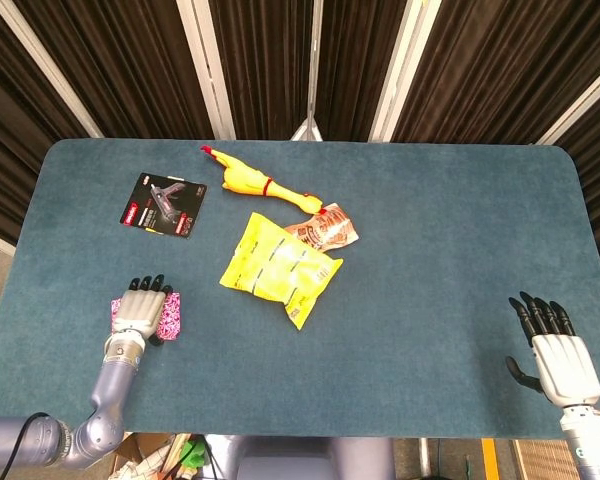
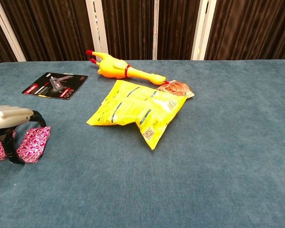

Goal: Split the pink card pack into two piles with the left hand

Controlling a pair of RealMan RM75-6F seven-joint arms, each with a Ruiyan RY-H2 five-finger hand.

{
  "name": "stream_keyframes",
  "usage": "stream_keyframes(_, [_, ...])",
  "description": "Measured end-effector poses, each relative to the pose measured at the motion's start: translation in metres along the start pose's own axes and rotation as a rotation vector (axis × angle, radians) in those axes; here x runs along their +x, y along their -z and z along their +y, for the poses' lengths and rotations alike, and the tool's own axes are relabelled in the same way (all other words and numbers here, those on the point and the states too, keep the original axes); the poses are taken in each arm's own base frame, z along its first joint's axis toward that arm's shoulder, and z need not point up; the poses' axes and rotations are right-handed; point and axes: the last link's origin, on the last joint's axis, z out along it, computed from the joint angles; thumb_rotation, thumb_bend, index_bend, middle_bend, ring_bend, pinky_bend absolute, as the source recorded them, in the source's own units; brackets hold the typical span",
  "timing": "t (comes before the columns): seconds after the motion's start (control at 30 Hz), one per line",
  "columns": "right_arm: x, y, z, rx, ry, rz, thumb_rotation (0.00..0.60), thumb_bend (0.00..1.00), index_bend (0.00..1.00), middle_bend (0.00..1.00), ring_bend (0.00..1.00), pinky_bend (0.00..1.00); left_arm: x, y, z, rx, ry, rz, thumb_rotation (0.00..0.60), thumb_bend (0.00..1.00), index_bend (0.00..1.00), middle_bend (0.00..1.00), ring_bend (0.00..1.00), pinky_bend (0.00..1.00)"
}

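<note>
One counter (image 1: 440, 200) fills the head view: a rounded-corner rectangle covered in teal, felt-like fabric, its long axis running 9 to 3 o'clock, with dark pleated curtains beyond its far edge.

One yellow snack bag (image 1: 278, 269) (image 2: 137, 109), crinkled glossy film and roughly rectangular, lies near the counter's centre. At its 1 o'clock, touching its corner, lies one smaller brown foil packet (image 1: 325, 231) (image 2: 179, 88). One rubber chicken (image 1: 255, 183) (image 2: 121, 71), smooth yellow with red feet and comb, stretches from 10 to 4 o'clock, its head end meeting the brown packet. One flat black printed card (image 1: 164, 204) (image 2: 54, 85), rectangular with a red band, lies at 9 o'clock of the chicken, a small gap away.

Two pink card piles (image 1: 166, 314) (image 2: 32, 143), patterned in pink and white, lie side by side near the counter's near-left corner, at 8 o'clock of the snack bag. Each is a thin rectangular stack whose long axis runs roughly 6 to 12 o'clock; the chest view shows the right pile almost whole and the left one largely under the hand and cut by the frame edge.

Two hands are visible. The left hand (image 1: 138, 310) (image 2: 9, 123), grey-shelled with black fingers (image 1: 145, 285), arches palm-down over the piles, fingers slightly apart and curved downward; whether the tips touch the cards cannot be told. The right hand (image 1: 552, 350) lies at the near-right edge, fingers spread and holding nothing.
</note>
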Motion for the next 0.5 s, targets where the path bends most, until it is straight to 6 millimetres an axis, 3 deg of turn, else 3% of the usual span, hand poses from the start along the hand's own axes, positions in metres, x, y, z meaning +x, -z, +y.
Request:
stream_keyframes(0.2, [0.0001,0.0001,0.0001,0.001,-0.001,0.001,0.600,0.36,0.00,0.00,0.00,0.03,-0.0012,-0.0005,0.0002,0.003,0.004,-0.001,0.600,0.38,0.41,0.00,0.00,0.00])
stream_keyframes(0.5, [0.0015,0.0002,0.0004,0.001,-0.002,0.003,0.600,0.36,0.00,0.00,0.00,0.03,0.0031,0.0024,-0.0007,-0.015,0.035,0.024,0.600,0.39,0.46,0.00,0.00,0.00])
